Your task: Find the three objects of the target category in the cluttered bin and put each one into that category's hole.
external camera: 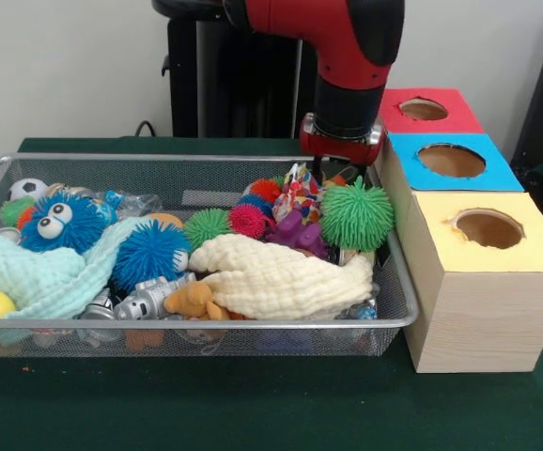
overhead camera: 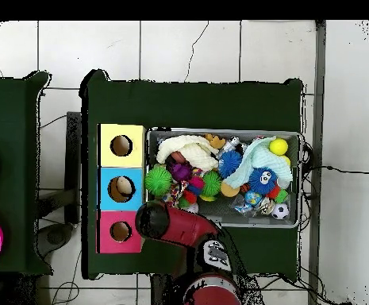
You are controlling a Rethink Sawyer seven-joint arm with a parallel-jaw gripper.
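Note:
The wire-mesh bin is full of toys and also shows in the overhead view. A tan-orange plush animal lies at the near rim, half under a cream cloth; from above the plush shows at the bin's edge. The cream-yellow plush toy is not visible. My gripper hangs low over the bin's far right end, next to the red-topped box, its tips hidden behind toys. The arm covers it from above. The red box's round hole is uncovered.
A green puffer ball and a purple toy sit just in front of the gripper. Blue puffer balls, a silver toy robot and a mint cloth fill the left. Blue-topped and yellow-topped boxes stand beside the red one.

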